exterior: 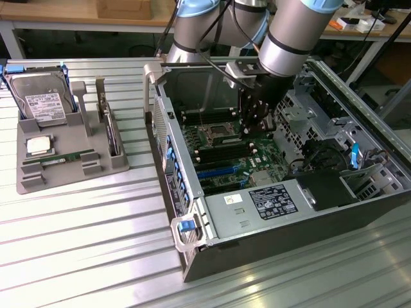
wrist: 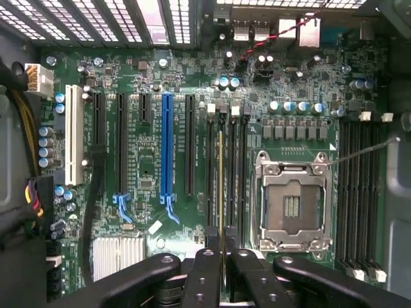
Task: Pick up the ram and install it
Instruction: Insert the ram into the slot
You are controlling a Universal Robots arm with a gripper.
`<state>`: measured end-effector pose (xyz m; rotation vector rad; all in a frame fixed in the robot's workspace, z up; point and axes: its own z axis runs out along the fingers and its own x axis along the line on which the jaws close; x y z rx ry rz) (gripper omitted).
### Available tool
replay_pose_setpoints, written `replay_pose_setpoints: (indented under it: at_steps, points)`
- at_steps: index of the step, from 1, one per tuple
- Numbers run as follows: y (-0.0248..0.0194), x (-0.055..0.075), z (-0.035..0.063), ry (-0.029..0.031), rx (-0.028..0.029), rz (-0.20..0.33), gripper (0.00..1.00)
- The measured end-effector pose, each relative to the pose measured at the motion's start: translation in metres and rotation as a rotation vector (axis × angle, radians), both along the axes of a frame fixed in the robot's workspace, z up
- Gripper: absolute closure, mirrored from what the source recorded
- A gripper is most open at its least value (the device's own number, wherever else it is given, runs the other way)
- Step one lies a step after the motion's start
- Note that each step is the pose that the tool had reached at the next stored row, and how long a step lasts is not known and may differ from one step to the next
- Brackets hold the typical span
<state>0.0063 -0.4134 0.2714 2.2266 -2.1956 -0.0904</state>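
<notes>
the fingers point(wrist: 204, 269) are drawn narrow and pinch the ram point(wrist: 220, 192), which shows edge-on as a thin gold-edged strip running away from the gripper point(wrist: 221, 273) between the dark memory slots point(wrist: 232, 179) of the motherboard point(wrist: 148, 173). the stick stands upright over a slot just beside the open cpu socket point(wrist: 293, 202); whether it is fully seated cannot be told. in the exterior view the gripper point(exterior: 257, 119) reaches down inside the open computer case point(exterior: 192, 256), above the board's middle, with the arm point(exterior: 292, 32) coming in from the far side. on the exterior view's left, well apart from the case, a grey tray point(exterior: 29, 183) holds a hard drive point(exterior: 43, 102), a square silver chip point(exterior: 38, 145) and another green stick point(exterior: 67, 157) standing on edge.
</notes>
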Motion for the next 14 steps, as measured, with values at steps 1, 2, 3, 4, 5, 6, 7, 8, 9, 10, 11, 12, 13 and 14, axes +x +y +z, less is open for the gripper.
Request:
replay_pose_setpoints:
  at_steps: [1,2,3,4,5,6,7,8,9,10,11,12,13,14]
  points:
    - [-0.0017,-0.003,-0.0036,-0.0001,0.0004,0.000,0.87]
    - [-0.0023,-0.005,-0.0057,0.0000,0.0002,0.000,0.87]
    - [-0.0026,-0.007,-0.0082,-0.0001,0.0001,0.000,0.87]
    - [-0.0027,-0.007,-0.0106,-0.0001,0.0002,0.000,0.87]
    - [-0.0028,-0.008,-0.0139,0.0000,0.0001,0.000,0.87]
    - [-0.0028,-0.009,-0.0160,-0.0001,0.0002,0.000,0.87]
    - [-0.0028,-0.010,-0.0185,-0.0001,0.0002,-0.002,0.87]
    - [-0.0028,-0.011,-0.0211,-0.0001,0.0000,-0.011,0.87]
    - [-0.0028,-0.011,-0.0226,-0.0001,-0.0003,-0.011,0.87]
    - [-0.0028,-0.011,-0.0241,0.0000,-0.0005,-0.011,0.87]
    - [-0.0028,-0.011,-0.0250,-0.0001,-0.0004,-0.011,0.87]
    - [-0.0029,-0.011,-0.0262,-0.0001,-0.0005,-0.011,0.87]
    - [-0.0029,-0.012,-0.0277,0.0000,-0.0005,-0.011,0.87]
    - [-0.0029,-0.012,-0.0289,-0.0001,-0.0005,-0.011,0.87]
